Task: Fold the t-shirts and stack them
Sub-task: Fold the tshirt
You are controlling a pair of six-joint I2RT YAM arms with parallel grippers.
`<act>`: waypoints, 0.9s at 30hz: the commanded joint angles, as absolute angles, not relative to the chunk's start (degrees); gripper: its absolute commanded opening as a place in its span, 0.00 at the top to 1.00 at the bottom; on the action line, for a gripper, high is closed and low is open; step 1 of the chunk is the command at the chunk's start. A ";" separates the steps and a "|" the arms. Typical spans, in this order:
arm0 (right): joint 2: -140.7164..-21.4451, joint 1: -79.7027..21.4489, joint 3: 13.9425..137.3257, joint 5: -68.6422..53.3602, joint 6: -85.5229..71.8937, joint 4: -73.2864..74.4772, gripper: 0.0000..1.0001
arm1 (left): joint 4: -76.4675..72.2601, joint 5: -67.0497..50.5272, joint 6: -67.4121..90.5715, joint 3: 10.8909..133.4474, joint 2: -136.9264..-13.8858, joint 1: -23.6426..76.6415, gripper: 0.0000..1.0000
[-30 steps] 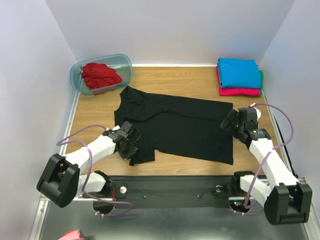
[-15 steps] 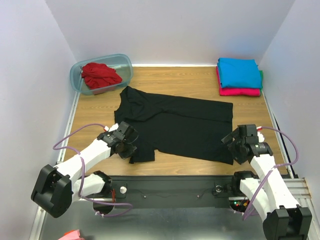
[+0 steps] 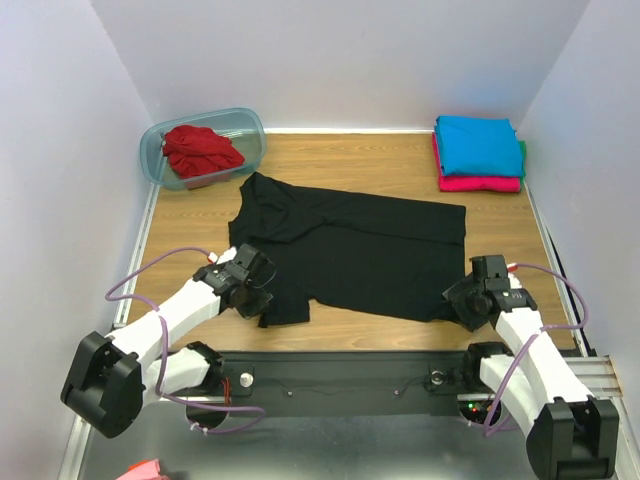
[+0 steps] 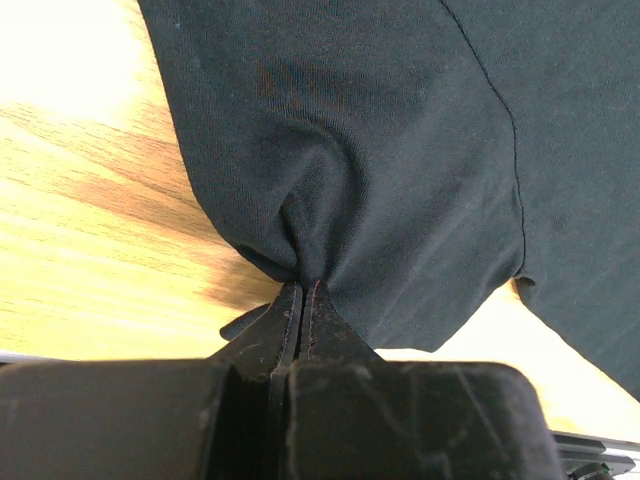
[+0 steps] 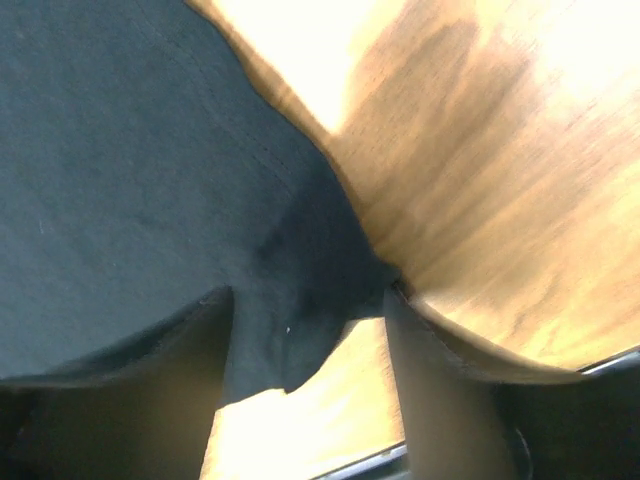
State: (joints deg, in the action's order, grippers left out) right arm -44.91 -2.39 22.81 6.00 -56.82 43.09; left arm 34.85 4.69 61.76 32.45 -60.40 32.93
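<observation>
The black t-shirt (image 3: 360, 245) lies spread on the table (image 3: 350, 160); the red t-shirt (image 3: 200, 150) seems crumpled in the tub (image 3: 252, 128).

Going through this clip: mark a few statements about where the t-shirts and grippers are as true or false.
1. The left gripper is shut on an edge of the black t-shirt. True.
2. The red t-shirt is neatly folded. False: it lies bunched in the tub at the far left.
3. The turquoise t-shirt sits folded on top of the magenta t-shirt. True.
4. The right gripper hangs over the tub. False: it is at the black t-shirt's near right corner, jaws apart with the cloth between them.
</observation>
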 commanded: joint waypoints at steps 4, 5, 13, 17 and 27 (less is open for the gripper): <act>-46.50 -2.55 21.79 5.27 -55.90 37.35 0.71 | 38.58 5.36 59.51 35.24 -61.17 33.05 1.00; -46.32 -2.55 22.14 5.19 -55.64 37.35 0.73 | 39.02 6.06 59.41 35.77 -61.43 33.13 1.00; -46.84 -2.64 27.32 3.08 -52.04 38.06 0.92 | 39.99 6.15 56.26 42.27 -63.80 32.43 1.00; -49.30 -2.64 30.48 4.39 -50.89 37.97 0.93 | 39.90 5.81 53.97 45.87 -68.45 31.30 1.00; -58.61 -2.55 40.59 7.38 -47.73 36.04 0.93 | 35.78 4.75 47.55 56.50 -74.97 24.26 1.00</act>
State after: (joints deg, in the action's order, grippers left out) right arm -55.66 -2.37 35.77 5.15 -49.89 39.33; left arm 37.98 4.86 51.40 52.49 -73.89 26.35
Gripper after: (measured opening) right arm 0.090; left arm 0.025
